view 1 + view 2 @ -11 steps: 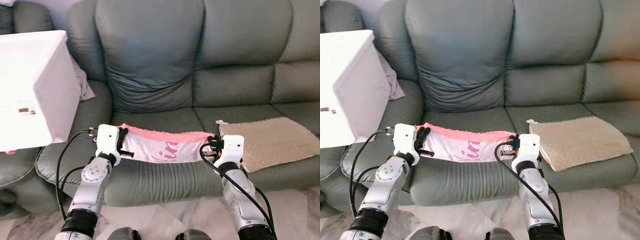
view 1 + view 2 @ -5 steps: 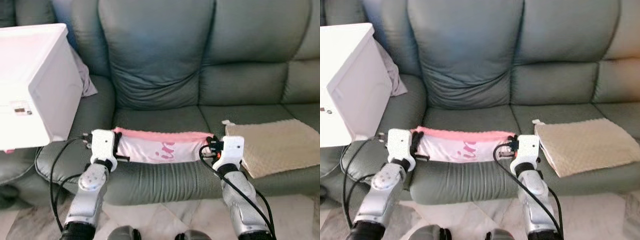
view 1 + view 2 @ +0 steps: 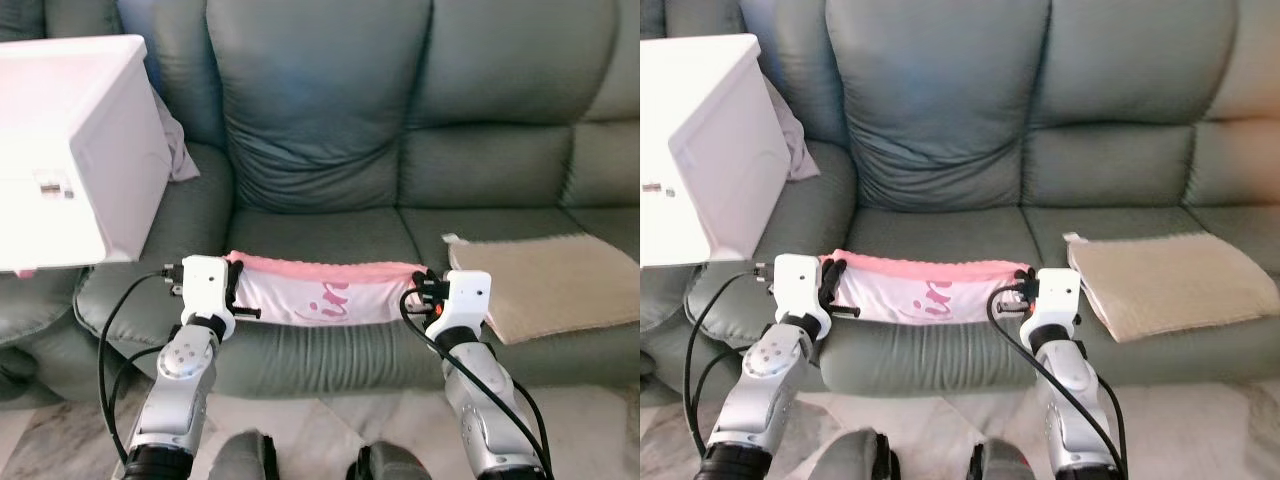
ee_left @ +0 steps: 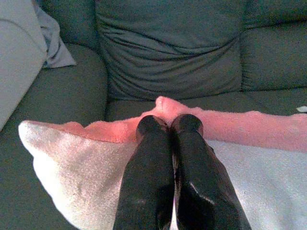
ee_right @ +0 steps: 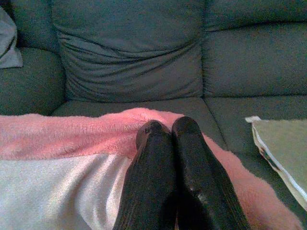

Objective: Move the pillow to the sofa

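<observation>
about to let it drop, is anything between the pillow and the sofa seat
Nothing visible. The pillow, held at its ends by the left claw and right claw, hangs over the bare middle seat cushion; the beige mat lies beside it, to the right.

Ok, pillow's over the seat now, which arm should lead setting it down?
Neither clearly: the left gripper and right gripper each pinch one end of the pillow, level over the front of the sofa seat. Probably lower both together. The right has the beige mat close beside it.
</observation>
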{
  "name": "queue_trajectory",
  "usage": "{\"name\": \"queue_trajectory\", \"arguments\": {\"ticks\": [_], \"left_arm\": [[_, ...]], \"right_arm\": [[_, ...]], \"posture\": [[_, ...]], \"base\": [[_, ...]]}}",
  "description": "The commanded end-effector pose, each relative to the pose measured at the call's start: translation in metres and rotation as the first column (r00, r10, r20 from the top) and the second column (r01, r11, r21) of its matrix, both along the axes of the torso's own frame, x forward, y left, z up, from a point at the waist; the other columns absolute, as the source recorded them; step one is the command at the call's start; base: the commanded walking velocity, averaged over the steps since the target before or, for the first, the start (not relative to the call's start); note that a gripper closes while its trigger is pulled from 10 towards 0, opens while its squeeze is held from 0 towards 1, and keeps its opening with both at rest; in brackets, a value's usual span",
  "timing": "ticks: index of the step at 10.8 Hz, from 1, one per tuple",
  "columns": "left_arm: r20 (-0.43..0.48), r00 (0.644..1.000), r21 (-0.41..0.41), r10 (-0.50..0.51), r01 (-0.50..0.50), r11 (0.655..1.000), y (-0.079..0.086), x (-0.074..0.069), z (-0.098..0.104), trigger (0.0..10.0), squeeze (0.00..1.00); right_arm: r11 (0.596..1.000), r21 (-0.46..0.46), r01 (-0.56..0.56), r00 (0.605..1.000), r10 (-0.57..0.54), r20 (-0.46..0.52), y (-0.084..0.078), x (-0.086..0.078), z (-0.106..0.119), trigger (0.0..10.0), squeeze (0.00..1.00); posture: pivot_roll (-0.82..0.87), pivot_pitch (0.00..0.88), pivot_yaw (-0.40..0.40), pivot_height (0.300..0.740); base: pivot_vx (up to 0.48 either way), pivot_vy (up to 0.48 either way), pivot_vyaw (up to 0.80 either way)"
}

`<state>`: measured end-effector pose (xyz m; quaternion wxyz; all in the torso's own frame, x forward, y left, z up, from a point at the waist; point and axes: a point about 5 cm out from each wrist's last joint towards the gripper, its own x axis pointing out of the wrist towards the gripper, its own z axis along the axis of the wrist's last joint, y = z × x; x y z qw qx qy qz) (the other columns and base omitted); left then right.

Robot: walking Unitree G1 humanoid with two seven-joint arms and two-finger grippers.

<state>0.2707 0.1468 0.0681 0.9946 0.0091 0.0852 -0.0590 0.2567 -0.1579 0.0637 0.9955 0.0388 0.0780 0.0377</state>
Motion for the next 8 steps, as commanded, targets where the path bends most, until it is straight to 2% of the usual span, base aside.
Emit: {"name": "queue_trajectory", "arguments": {"ticks": [1, 2, 3, 4, 7, 8], "left_arm": [[0.042, 0.999, 0.006, -0.007, 0.007, 1.000, 0.000, 0.004, 0.012, 10.0, 0.00], [0.069, 0.998, 0.017, -0.005, 0.003, 1.000, 0.001, 0.006, 0.016, 10.0, 0.00], [0.084, 0.996, -0.019, -0.003, 0.005, 1.000, -0.004, 0.010, 0.021, 10.0, 0.00], [0.086, 0.996, -0.020, -0.010, 0.012, 1.000, -0.006, 0.011, 0.021, 10.0, 0.00], [0.085, 0.996, -0.024, -0.031, 0.034, 0.999, -0.010, 0.013, 0.022, 10.0, 0.00], [0.087, 0.996, -0.024, -0.033, 0.035, 0.999, -0.011, 0.013, 0.022, 10.0, 0.00]], "right_arm": [[1.000, 0.008, 0.025, 0.999, -0.025, 0.034, -0.005, 0.003, 0.010, 10.0, 0.00], [0.999, 0.012, 0.033, 0.999, -0.034, 0.029, -0.006, 0.003, 0.010, 10.0, 0.00], [0.999, 0.012, 0.037, 0.999, -0.038, 0.036, -0.007, 0.001, 0.011, 10.0, 0.00], [0.999, 0.013, 0.034, 0.999, -0.035, 0.036, -0.007, 0.001, 0.010, 10.0, 0.00], [1.000, 0.014, 0.028, 0.999, -0.028, 0.044, -0.006, 0.004, 0.012, 10.0, 0.00], [1.000, 0.013, 0.026, 0.999, -0.027, 0.045, -0.006, 0.005, 0.012, 10.0, 0.00]], "posture": [[-0.02, 0.000, -0.015, 0.675], [-0.02, 0.000, -0.016, 0.675], [-0.03, 0.000, -0.015, 0.675], [-0.03, 0.000, -0.013, 0.675], [-0.03, 0.000, -0.009, 0.630], [-0.03, 0.000, -0.010, 0.630]], "base": [[0.000, 0.000, 0.00], [0.000, 0.000, 0.00], [0.000, 0.000, 0.00], [0.000, 0.000, 0.00], [0.000, 0.000, 0.00], [0.000, 0.000, 0.00]]}}
